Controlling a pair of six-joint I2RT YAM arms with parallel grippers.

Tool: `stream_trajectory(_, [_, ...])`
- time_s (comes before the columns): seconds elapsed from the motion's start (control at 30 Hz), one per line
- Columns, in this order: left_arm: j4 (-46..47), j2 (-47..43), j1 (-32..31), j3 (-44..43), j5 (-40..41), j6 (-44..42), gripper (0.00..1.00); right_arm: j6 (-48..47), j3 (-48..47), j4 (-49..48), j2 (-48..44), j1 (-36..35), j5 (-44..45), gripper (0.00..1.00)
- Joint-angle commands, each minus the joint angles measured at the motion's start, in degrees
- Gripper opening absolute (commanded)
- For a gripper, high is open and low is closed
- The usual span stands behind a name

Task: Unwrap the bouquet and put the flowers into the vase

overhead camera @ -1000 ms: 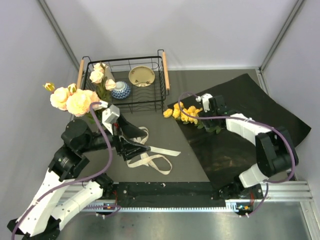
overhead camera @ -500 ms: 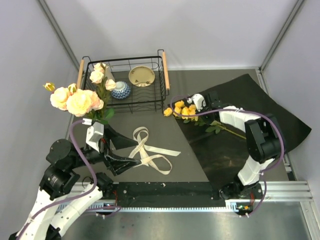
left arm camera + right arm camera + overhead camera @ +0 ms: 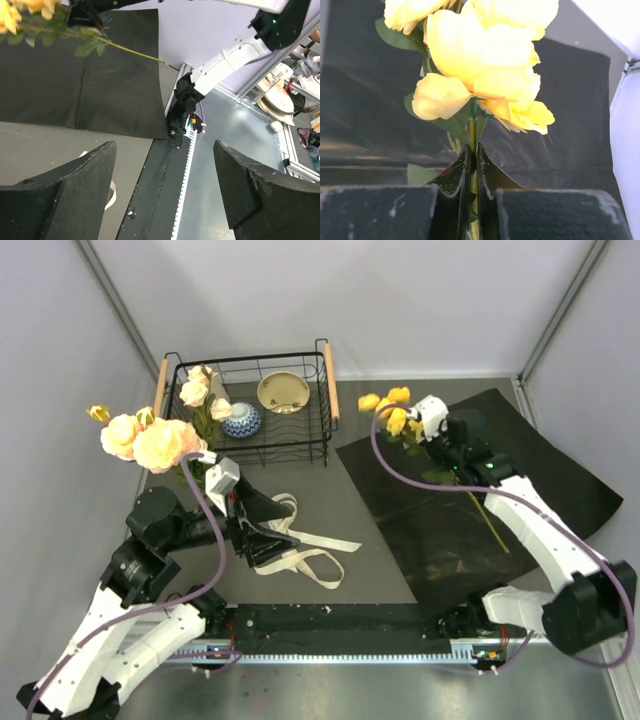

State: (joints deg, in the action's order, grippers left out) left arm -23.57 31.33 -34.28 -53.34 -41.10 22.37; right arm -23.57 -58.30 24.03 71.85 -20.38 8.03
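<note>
Yellow roses (image 3: 390, 407) on a long green stem hang above the black paper sheet (image 3: 470, 510), with my right gripper (image 3: 412, 430) shut on the stem just under the blooms. In the right wrist view the fingertips (image 3: 461, 165) pinch the green stem (image 3: 472, 131) below the yellow roses (image 3: 480, 50). Peach-pink roses (image 3: 150, 442) stand at the far left; the vase under them is hidden. My left gripper (image 3: 272, 537) hovers open over the cream ribbon (image 3: 305, 552), with nothing between its fingers (image 3: 65, 190). The left wrist view also shows the yellow roses (image 3: 12, 12) and the black paper (image 3: 75, 75).
A black wire basket (image 3: 325, 390) with wooden handles stands at the back. It holds a blue-patterned bowl (image 3: 242, 421), a beige plate (image 3: 283, 392) and a few peach roses (image 3: 198, 390). Grey walls close in on both sides. The metal rail (image 3: 350, 645) runs along the near edge.
My right gripper has shut on the yellow roses' stem and lifted them off the black paper toward the back. The left arm is back about where it was, staying open over the ribbon.
</note>
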Motion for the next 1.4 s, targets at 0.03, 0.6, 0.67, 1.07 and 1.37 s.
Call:
stream_trajectory(0.03, [10.81, 2.5, -0.08, 1.04, -1.17, 5.65, 0.83, 9.48, -1.46, -0.21, -12.41, -0.01, -10.02, 0.0])
stream_trajectory(0.6, [37.45, 26.06, -16.16, -0.88, 24.04, 10.59, 0.74, 56.26, 13.12, -39.23, -29.66, -0.89, -49.52, 0.0])
stream_trajectory(0.67, [40.6, 27.37, -16.43, -0.54, 25.45, 11.37, 0.79, 57.15, 13.48, -39.59, -29.84, -1.94, -50.04, 0.0])
stream_trajectory(1.07, [42.21, 32.13, -16.52, -4.66, 28.53, 11.73, 0.64, 58.03, 16.03, -42.49, -30.37, -6.86, -50.57, 0.0])
stream_trajectory(1.37, [40.8, 30.89, -16.43, -4.93, 28.36, 11.29, 0.52, 57.24, 16.73, -42.58, -30.02, -8.36, -51.01, 0.0])
